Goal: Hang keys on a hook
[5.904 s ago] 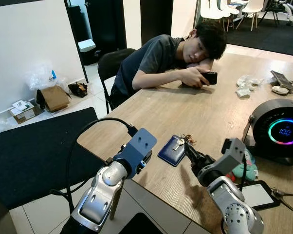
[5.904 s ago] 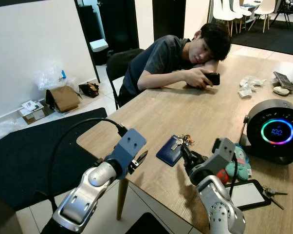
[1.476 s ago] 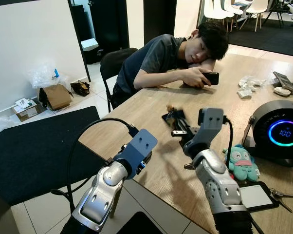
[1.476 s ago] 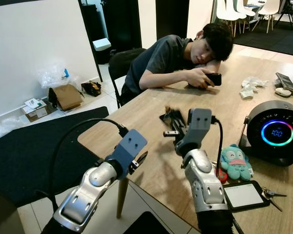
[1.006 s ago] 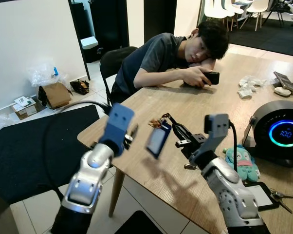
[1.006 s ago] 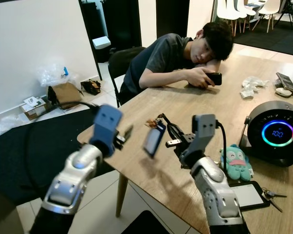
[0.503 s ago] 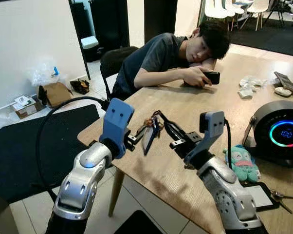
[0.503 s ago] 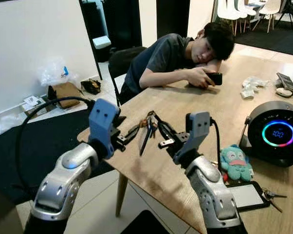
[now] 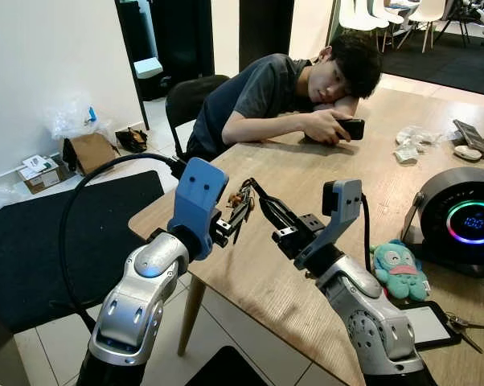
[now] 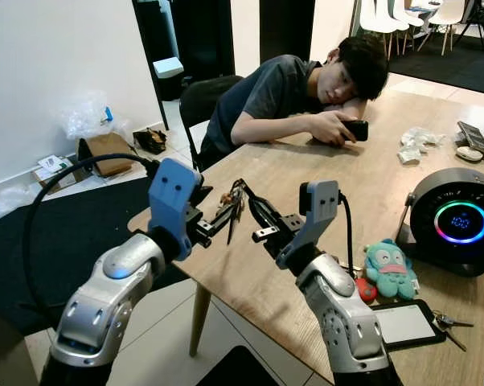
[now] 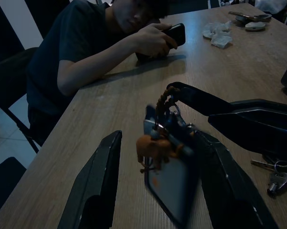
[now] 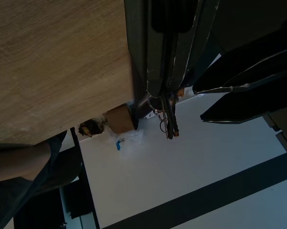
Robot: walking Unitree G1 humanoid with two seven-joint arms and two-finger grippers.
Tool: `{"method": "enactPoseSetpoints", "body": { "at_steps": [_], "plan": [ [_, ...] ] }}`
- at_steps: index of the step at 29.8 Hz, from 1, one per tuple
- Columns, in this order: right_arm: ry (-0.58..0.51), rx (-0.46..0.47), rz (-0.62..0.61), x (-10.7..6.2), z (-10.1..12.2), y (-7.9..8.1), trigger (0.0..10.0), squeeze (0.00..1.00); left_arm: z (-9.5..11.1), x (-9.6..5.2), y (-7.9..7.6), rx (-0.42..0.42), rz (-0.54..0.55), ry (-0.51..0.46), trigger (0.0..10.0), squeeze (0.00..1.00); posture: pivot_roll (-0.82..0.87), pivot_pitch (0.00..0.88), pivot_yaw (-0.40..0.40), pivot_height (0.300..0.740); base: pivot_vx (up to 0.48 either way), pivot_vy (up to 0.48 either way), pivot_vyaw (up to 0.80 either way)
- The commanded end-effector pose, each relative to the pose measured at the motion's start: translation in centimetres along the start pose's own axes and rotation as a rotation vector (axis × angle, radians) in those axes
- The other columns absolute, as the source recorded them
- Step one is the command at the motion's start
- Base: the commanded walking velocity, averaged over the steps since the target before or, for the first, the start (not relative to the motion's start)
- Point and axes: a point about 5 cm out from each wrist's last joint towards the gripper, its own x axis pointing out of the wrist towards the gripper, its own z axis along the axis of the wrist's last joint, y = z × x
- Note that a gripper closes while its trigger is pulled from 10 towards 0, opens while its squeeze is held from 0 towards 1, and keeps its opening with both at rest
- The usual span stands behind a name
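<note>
The keys (image 9: pixel 240 211), a bunch with a dark blue card case and an orange charm, hang in the air above the near-left corner of the wooden table (image 9: pixel 338 173). My right gripper (image 9: pixel 255 193) is shut on the top of the bunch. My left gripper (image 9: pixel 235 219) reaches in from the left. In the left wrist view its fingers (image 11: pixel 99 183) stand open on either side of the hanging card case (image 11: pixel 168 179). The right wrist view looks along the shut right fingers (image 12: pixel 155 47) to the dangling keys (image 12: pixel 169 114).
A person (image 9: pixel 290 92) rests head and arms on the table's far side, holding a phone (image 9: pixel 347 127). A round speaker (image 9: pixel 465 217), a plush toy (image 9: pixel 397 270), a flat device (image 9: pixel 423 323) and other keys (image 9: pixel 465 322) lie at the right. A chair (image 9: pixel 187 100) and black mat (image 9: pixel 33 241) are at left.
The two grippers have drawn closer together over the table corner. The card case has swung edge-on and now hangs between the left gripper's open fingers.
</note>
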Motion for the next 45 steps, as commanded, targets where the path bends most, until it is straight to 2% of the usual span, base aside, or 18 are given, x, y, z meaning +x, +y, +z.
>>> {"method": "enactPoseSetpoints", "body": {
  "at_steps": [1, 5, 8, 9, 10, 11, 12, 13, 20, 21, 22, 29, 32, 33, 35, 37, 41, 45],
  "plan": [
    [-0.017, 0.019, 0.039, 0.2, 0.4, 0.8, 10.0, 0.0, 0.3, 0.3, -0.2, -0.009, -0.001, -0.011, 10.0, 0.0, 0.05, 0.154, 0.04, 0.74, 0.0, 0.0, 0.0],
    [-0.009, 0.065, 0.055, 0.4, 0.0, 1.2, 10.0, 0.0, 0.5, 0.5, -0.3, -0.024, 0.004, -0.02, 9.8, 0.0, 0.05, 0.152, 0.041, 0.74, 0.0, 0.0, 0.0],
    [-0.004, 0.077, 0.068, 0.5, -0.2, 1.5, 10.0, 0.0, 0.6, 0.6, -0.4, -0.029, 0.004, -0.023, 8.8, 0.0, 0.06, 0.151, 0.04, 0.74, 0.0, 0.0, 0.0],
    [-0.001, 0.083, 0.075, 0.5, -0.2, 1.6, 10.0, 0.0, 0.6, 0.6, -0.4, -0.029, 0.005, -0.024, 8.3, 0.0, 0.06, 0.15, 0.039, 0.74, 0.0, 0.0, 0.0],
    [0.004, 0.087, 0.082, 0.5, -0.3, 1.7, 10.0, 0.0, 0.6, 0.6, -0.4, -0.031, 0.006, -0.026, 7.1, 0.0, 0.06, 0.15, 0.038, 0.74, 0.0, 0.0, 0.0],
    [0.007, 0.089, 0.086, 0.6, -0.4, 1.8, 10.0, 0.0, 0.6, 0.6, -0.4, -0.031, 0.007, -0.026, 7.1, 0.0, 0.06, 0.15, 0.038, 0.74, 0.0, 0.0, 0.0],
    [0.012, 0.092, 0.091, 0.6, -0.5, 1.9, 10.0, 0.0, 0.6, 0.6, -0.5, -0.032, 0.006, -0.027, 5.9, 0.0, 0.06, 0.15, 0.037, 0.74, 0.0, 0.0, 0.0],
    [0.017, 0.093, 0.095, 0.6, -0.5, 1.9, 10.0, 0.0, 0.6, 0.6, -0.6, -0.034, 0.002, -0.026, 5.5, 0.0, 0.06, 0.15, 0.037, 0.74, 0.0, 0.0, 0.0],
    [0.029, 0.117, 0.118, 0.6, -0.7, 2.3, 10.0, 0.0, 0.2, 0.6, -0.7, -0.035, 0.003, -0.016, 4.9, 0.0, 0.06, 0.146, 0.036, 0.74, 0.0, 0.0, 0.0],
    [0.026, 0.122, 0.119, 0.6, -0.7, 2.4, 10.0, 0.0, 0.1, 0.6, -0.6, -0.033, 0.01, -0.012, 7.3, 0.0, 0.06, 0.146, 0.036, 0.74, 0.0, 0.0, 0.0],
    [0.024, 0.123, 0.12, 0.6, -0.6, 2.4, 10.0, 0.0, 0.1, 0.5, -0.5, -0.032, 0.014, -0.009, 7.8, 0.0, 0.06, 0.146, 0.036, 0.74, 0.0, 0.0, 0.0],
    [0.021, 0.117, 0.132, 0.3, -0.4, 2.4, 10.0, 0.0, -0.4, 0.6, -0.5, -0.013, 0.016, 0.005, 6.5, 0.0, 0.05, 0.138, 0.038, 0.74, 0.0, 0.0, 0.0],
    [0.02, 0.112, 0.133, 0.3, -0.3, 2.4, 10.0, 0.0, -0.5, 0.6, -0.5, -0.012, 0.018, 0.01, 6.9, 0.0, 0.05, 0.137, 0.039, 0.74, 0.0, 0.0, 0.0],
    [0.023, 0.101, 0.118, 0.1, -0.2, 2.1, 10.0, 0.0, -0.3, 0.5, -0.3, -0.06, 0.027, -0.003, 10.0, 0.0, 0.05, 0.135, 0.041, 0.74, 0.0, 0.0, 0.0],
    [0.025, 0.094, 0.112, 0.1, -0.3, 2.0, 10.0, 0.0, -0.1, 0.5, -0.1, -0.091, 0.031, -0.012, 10.0, 0.0, 0.05, 0.135, 0.041, 0.74, 0.0, 0.0, 0.0],
    [0.029, 0.084, 0.099, -0.1, -0.3, 1.6, 10.0, 0.0, 0.8, 0.2, 0.7, -0.182, 0.04, -0.066, 10.0, 0.0, 0.05, 0.133, 0.042, 0.74, 0.0, 0.0, 0.0],
    [0.03, 0.069, 0.096, -0.5, 0.0, 1.1, 10.0, 0.0, 1.8, -0.1, 2.1, -0.238, 0.054, -0.121, 10.0, 0.0, 0.05, 0.133, 0.042, 0.74, 0.0, 0.0, 0.0],
    [0.026, 0.052, 0.106, -0.6, 0.5, 0.8, 10.0, 0.0, 1.2, -0.5, 2.8, -0.147, 0.053, -0.084, 10.0, 0.0, 0.05, 0.134, 0.043, 0.74, 0.0, 0.0, 0.0]
  ]
}}
